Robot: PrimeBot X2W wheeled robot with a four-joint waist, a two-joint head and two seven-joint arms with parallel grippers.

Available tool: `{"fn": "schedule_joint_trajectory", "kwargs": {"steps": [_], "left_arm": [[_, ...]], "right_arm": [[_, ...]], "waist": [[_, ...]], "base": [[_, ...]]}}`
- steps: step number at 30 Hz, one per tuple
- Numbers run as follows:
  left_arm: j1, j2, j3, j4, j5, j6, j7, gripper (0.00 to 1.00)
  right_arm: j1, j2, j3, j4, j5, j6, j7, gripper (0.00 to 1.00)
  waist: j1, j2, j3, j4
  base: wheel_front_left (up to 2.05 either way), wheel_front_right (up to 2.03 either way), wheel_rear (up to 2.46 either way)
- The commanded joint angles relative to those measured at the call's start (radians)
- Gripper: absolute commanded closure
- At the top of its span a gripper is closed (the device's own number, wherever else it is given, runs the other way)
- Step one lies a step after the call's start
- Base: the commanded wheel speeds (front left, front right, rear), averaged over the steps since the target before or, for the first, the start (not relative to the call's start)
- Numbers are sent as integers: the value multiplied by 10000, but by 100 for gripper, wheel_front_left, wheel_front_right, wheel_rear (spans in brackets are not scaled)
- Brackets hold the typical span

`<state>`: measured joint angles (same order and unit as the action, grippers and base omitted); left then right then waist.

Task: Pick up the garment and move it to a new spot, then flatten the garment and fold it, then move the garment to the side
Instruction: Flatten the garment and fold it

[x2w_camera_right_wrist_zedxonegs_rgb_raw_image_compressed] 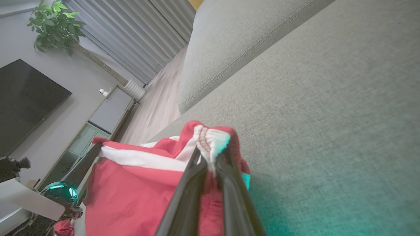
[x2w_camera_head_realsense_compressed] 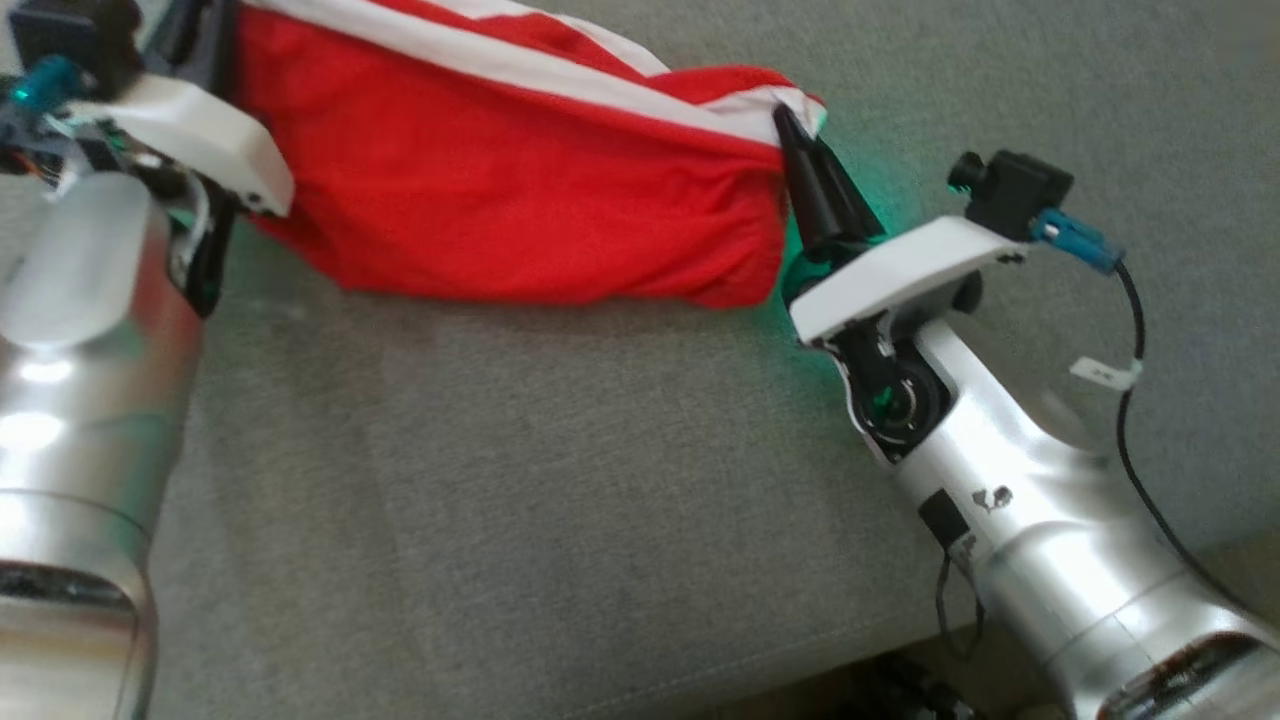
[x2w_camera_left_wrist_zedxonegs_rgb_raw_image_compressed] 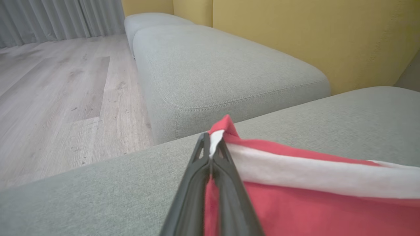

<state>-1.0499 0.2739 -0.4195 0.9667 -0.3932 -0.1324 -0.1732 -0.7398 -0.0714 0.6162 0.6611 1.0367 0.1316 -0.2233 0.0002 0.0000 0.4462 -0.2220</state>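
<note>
1. Left pincer [x2w_camera_left_wrist_zedxonegs_rgb_raw_image_compressed: 210,149] is clenched on one corner of the garment [x2w_camera_head_realsense_compressed: 520,190], fingers pressed together over the white band.
2. Right pincer [x2w_camera_right_wrist_zedxonegs_rgb_raw_image_compressed: 211,157] is clamped on the opposite corner, with a puckered white hem bunched between its tips.
3. The garment, red with a white stripe, hangs stretched between the two, over the grey sofa [x2w_camera_head_realsense_compressed: 560,480].
4. Its long axis runs left to right across the head view, the right end sitting a touch lower in the picture.
5. The stripe follows the top edge along that same line, and the red body sags below it in soft folds.
6. The bottom edge comes down close to the sofa; whether it touches, I cannot tell.
7. Green light [x2w_camera_head_realsense_compressed: 860,200] glows on the sofa beside the right pincer.
</note>
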Motion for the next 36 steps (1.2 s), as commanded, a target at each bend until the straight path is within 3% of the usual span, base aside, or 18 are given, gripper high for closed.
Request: {"fn": "schedule_joint_trajectory", "kwargs": {"steps": [1,11,12,13,14,15,16,26,36], "left_arm": [[-623,523,127,11,-112,18,-176,100],[-1570,568,-142,1551,77,277,-573,100],[-1549,535,-152,1724,58,280,-567,100],[-1524,502,-167,1866,42,274,-574,100],[-1489,470,-206,1986,45,260,-585,60],[-1453,426,-243,2092,37,240,-594,6],[-1422,381,-270,2178,20,220,-607,0],[-729,168,-293,2289,-160,160,-859,0],[2056,94,836,-851,149,1290,-883,0]], "right_arm": [[-252,210,323,-248,239,-9,-195,100],[-643,211,489,-473,608,-9,-380,100],[-627,211,450,-491,517,-9,-381,58],[-605,211,410,-514,420,-9,-381,3],[-583,211,390,-525,283,-9,-382,0],[-555,211,329,-542,121,-9,-382,0],[-503,211,251,-553,-21,-9,-382,0],[348,211,-965,-858,-2041,-9,-384,0],[2194,212,-3321,-1831,-5599,-9,-384,0]], "waist": [[-2,0,349,-299],[-2,0,703,-594],[-2,0,706,-591],[-2,0,702,-578],[-2,0,692,-554],[-2,0,676,-515],[-2,0,655,-472],[-2,0,50,-70],[-2,0,-1080,451]], "base": [[0,0,0],[0,0,0],[0,0,0],[0,0,0],[0,0,0],[0,0,0],[0,0,0],[0,0,0],[0,0,0]]}}
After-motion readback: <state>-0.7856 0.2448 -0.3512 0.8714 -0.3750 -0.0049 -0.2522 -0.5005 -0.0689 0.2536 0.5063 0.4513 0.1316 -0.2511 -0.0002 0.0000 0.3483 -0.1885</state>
